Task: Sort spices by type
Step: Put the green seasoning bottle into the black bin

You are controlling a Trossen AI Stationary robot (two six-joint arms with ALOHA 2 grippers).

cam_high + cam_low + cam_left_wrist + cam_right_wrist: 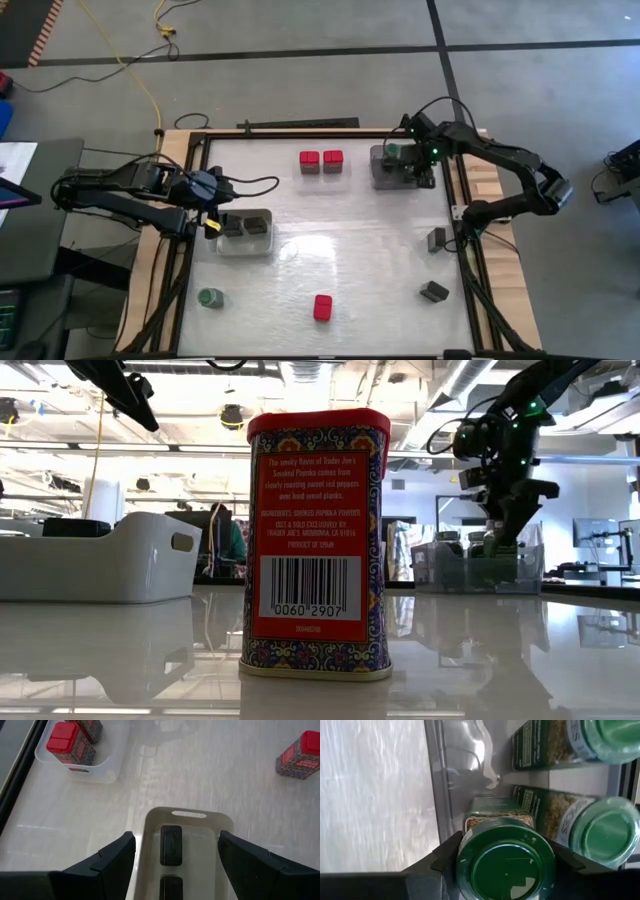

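A green-lidded jar (506, 862) sits clamped between the fingers of the right pincer (398, 160), over the clear tray (382, 180) at the upper right of the bench (340, 230) in the high view; two more green-lidded jars (605, 832) lie in that tray just beside it. A pair of red tins (321, 161) stands in a second clear tray at upper centre, and a single red tin (322, 307) stands alone at lower centre, filling the middle of the low view. Two dark grey tins (170, 845) lie in the white tray (245, 246) at centre left, with the left pincer (218, 215) over that tray's left end, its fingers spread wide and empty. Another green-lidded jar (210, 297) stands at lower left, and two dark tins (436, 240) rest at right, well apart from the trays.
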